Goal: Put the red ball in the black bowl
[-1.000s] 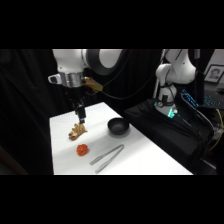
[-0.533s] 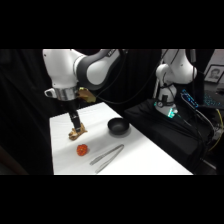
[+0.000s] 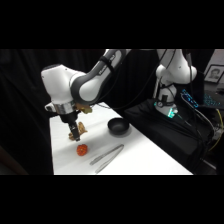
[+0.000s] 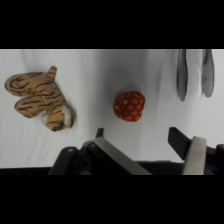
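Note:
The red ball (image 3: 82, 149) lies on the white table (image 3: 145, 160), near its front left. In the wrist view the red ball (image 4: 129, 106) has a bumpy, orange-dotted skin and sits just ahead of my gripper (image 4: 139, 138), roughly in line with the gap between the fingers. My gripper (image 3: 74, 136) hangs open a little above and behind the ball, with nothing in it. The black bowl (image 3: 119, 127) stands to the ball's right, further back on the table. It is outside the wrist view.
A tiger-striped tan soft toy (image 4: 40, 98) lies left of the ball in the wrist view; from the side the toy (image 3: 80, 128) shows right behind the gripper. Grey metal tongs (image 3: 106, 158) lie right of the ball, and the tongs (image 4: 194, 72) show at the wrist view's upper right.
The arm has swung forward and the gripper has come down from above the striped toy to a spot above and behind the ball. The ball, bowl and tongs have not moved.

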